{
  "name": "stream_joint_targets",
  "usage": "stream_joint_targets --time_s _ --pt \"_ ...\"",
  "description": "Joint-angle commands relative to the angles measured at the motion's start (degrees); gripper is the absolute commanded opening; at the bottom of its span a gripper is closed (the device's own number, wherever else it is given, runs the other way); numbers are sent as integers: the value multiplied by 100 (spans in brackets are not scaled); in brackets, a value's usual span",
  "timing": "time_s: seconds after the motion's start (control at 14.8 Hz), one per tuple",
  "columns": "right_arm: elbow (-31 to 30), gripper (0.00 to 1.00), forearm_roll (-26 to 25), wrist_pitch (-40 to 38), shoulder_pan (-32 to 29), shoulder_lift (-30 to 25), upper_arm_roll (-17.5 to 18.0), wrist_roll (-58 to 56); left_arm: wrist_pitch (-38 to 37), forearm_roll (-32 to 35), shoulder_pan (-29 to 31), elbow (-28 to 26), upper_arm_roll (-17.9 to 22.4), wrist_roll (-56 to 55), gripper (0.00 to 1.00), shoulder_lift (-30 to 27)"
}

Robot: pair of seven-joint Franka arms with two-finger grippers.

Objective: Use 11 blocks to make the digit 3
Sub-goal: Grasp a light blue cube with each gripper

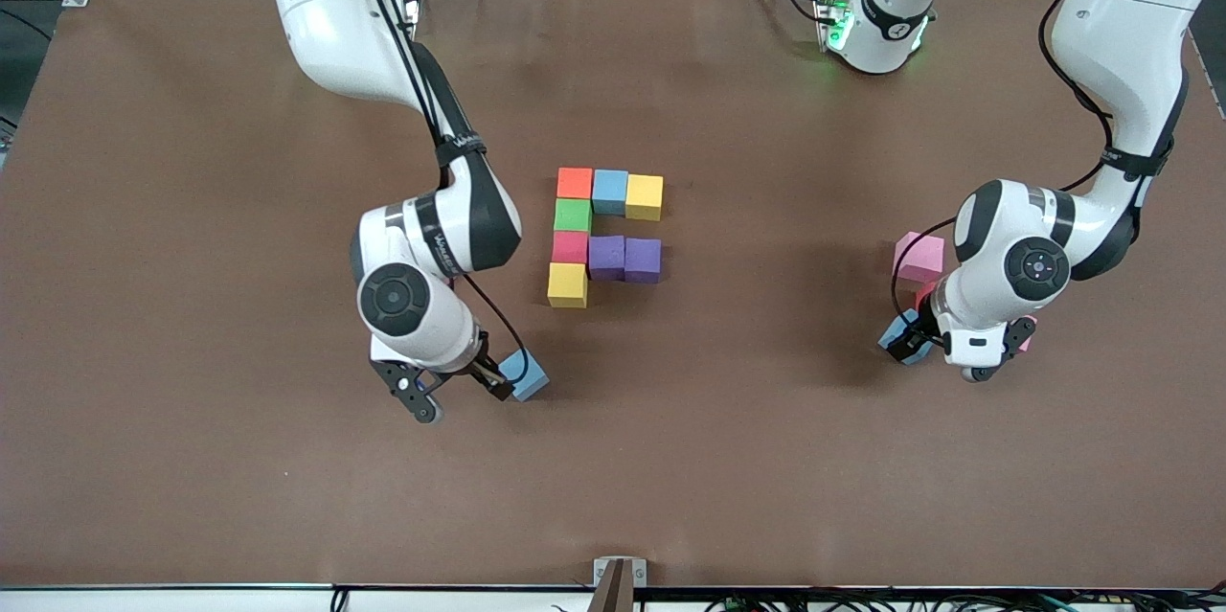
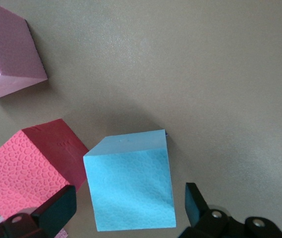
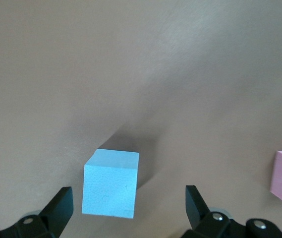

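Figure so far: eight cubes touch one another near the middle of the table (image 1: 192,497). An orange cube (image 1: 574,182), a blue cube (image 1: 610,190) and a yellow cube (image 1: 645,196) make the row farthest from the front camera.
Column: a green cube (image 1: 573,215), a red cube (image 1: 570,247) and a second yellow cube (image 1: 567,285) run from the orange cube toward the camera-side edge.
Middle row: two purple cubes (image 1: 624,259) sit side by side, touching the red cube.
Right tool (image 1: 455,390): fingers spread wide, high over the table, nearer the camera-side edge than the figure.
Right tool's cube: a loose blue cube (image 1: 526,375) rests on the table between the spread fingers in the right wrist view (image 3: 111,183); neither finger touches it.
Left tool (image 1: 943,353): fingers spread, still above the table toward the left arm's end.
Left tool's cube: another blue cube (image 2: 131,181) stands on the table between the fingers, with a gap on each side; in the front view only its edge (image 1: 900,336) shows under the wrist.
Neighbours: a red cube (image 2: 29,168) lies just beside that blue cube, and a pink cube (image 1: 919,258) is near, farther from the front camera.
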Motion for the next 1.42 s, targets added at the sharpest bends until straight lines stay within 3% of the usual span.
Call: stream_joint_targets --time_s 0.0,0.14,0.88,1.01,1.15,1.28,1.35 --pt "294 100 104 204 -83 293 209 268 88 167 86 25 -59 47 80 106" --pt "294 100 104 416 -127 363 342 357 106 158 86 25 -59 55 79 106" --pt "321 97 95 575 -66 724 360 445 123 167 7 473 -59 3 79 483" --pt "321 91 95 557 -66 715 386 445 123 167 -20 657 -59 -6 79 606" --pt "321 79 95 539 -92 715 430 445 123 167 -28 745 -59 3 79 633" --pt "329 63 95 531 -110 715 430 437 123 167 -46 860 -59 -15 78 703" --pt "329 51 104 531 -119 715 430 437 123 167 -46 878 -59 -15 70 712"
